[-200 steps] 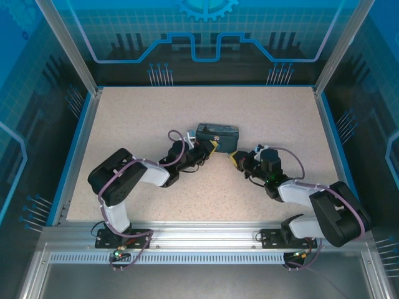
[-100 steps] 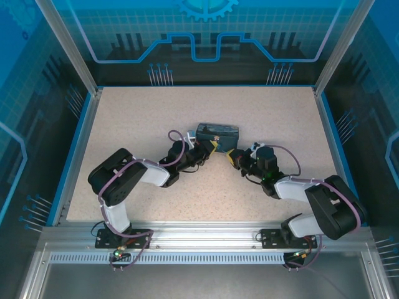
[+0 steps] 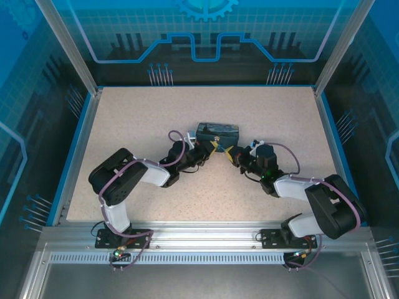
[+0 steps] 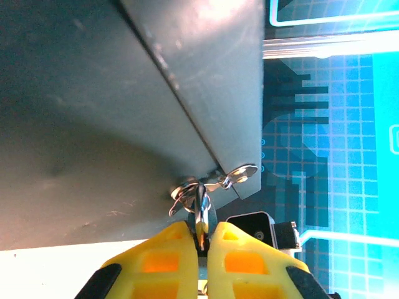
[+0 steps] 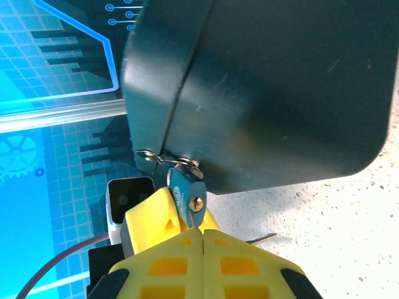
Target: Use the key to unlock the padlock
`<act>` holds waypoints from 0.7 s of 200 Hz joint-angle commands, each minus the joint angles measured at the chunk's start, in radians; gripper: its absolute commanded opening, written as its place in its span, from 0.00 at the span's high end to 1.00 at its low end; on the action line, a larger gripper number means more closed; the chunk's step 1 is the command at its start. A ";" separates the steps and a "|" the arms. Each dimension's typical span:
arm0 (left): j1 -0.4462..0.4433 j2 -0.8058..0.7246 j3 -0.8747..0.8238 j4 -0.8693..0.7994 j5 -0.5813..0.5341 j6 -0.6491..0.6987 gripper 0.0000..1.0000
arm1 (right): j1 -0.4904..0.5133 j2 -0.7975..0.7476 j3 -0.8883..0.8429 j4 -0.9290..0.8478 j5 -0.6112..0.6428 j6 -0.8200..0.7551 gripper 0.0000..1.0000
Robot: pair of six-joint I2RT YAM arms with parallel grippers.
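The small padlock (image 5: 184, 193) hangs by its shackle from the metal hasp (image 5: 163, 159) on the dark-blue box (image 3: 217, 131). Its keyhole faces the right wrist camera. My left gripper (image 4: 204, 227) is shut on the padlock (image 4: 202, 212), pinching its body edge-on just below the hasp (image 4: 240, 174). My right gripper (image 5: 203, 232) is shut on the key (image 5: 197, 221), a thin blade sticking out of the finger seam with its tip at the keyhole. In the top view the left gripper (image 3: 213, 147) and right gripper (image 3: 229, 151) meet at the box's front edge.
The box sits mid-table on the speckled surface (image 3: 187, 106). A loop of the left arm's black cable shows beside my right fingers. The left gripper's yellow finger (image 5: 149, 215) stands right behind the padlock. Blue walls enclose the table.
My right gripper has moved left and slightly forward, closing the gap to the padlock and the left gripper. The left arm and the box have stayed put.
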 commanded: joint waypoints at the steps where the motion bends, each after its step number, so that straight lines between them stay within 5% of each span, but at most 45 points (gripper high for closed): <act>1: -0.007 0.013 0.024 0.049 -0.012 -0.006 1.00 | 0.017 0.016 0.027 0.022 0.017 0.005 1.00; 140: -0.009 0.018 0.025 0.049 -0.011 -0.007 1.00 | 0.016 0.093 0.043 0.059 0.034 -0.004 1.00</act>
